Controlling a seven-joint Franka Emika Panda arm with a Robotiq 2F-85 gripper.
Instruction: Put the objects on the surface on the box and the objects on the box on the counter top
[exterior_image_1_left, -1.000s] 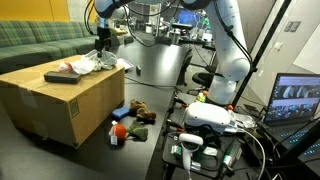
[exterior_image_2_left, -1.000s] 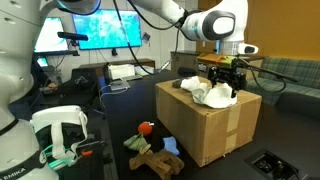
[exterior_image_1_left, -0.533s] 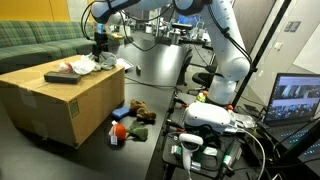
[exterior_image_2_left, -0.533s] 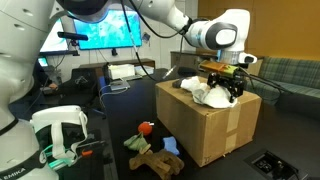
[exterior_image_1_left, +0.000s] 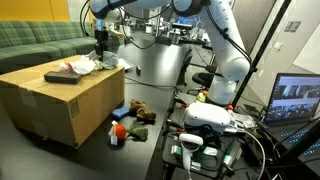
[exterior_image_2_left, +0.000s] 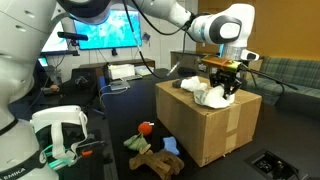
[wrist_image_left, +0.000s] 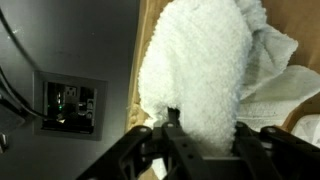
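Gripper (wrist_image_left: 207, 135) sat over the cardboard box (exterior_image_2_left: 214, 132), fingers (wrist_image_left: 171, 133) clamped on either side of a white towel (wrist_image_left: 195, 60). The towel lay bunched on the box top, near an edge. Plush toys (exterior_image_1_left: 131, 112) lay on the counter top (exterior_image_1_left: 98, 154) beside the box.

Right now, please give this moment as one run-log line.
phase: pick | gripper: around white cloth, grip unclear | location: on box

Robotics laboratory with a lounge corner.
White jointed robot arm (exterior_image_1_left: 228, 50); open laptop with lit screen (exterior_image_1_left: 296, 98); large blue-lit display screen (exterior_image_2_left: 98, 28); tangle of black cables (exterior_image_1_left: 255, 150); dark grey tabletop (exterior_image_1_left: 150, 60) carrying electronic equipment; green upholstered sofa (exterior_image_1_left: 30, 38) at the back.
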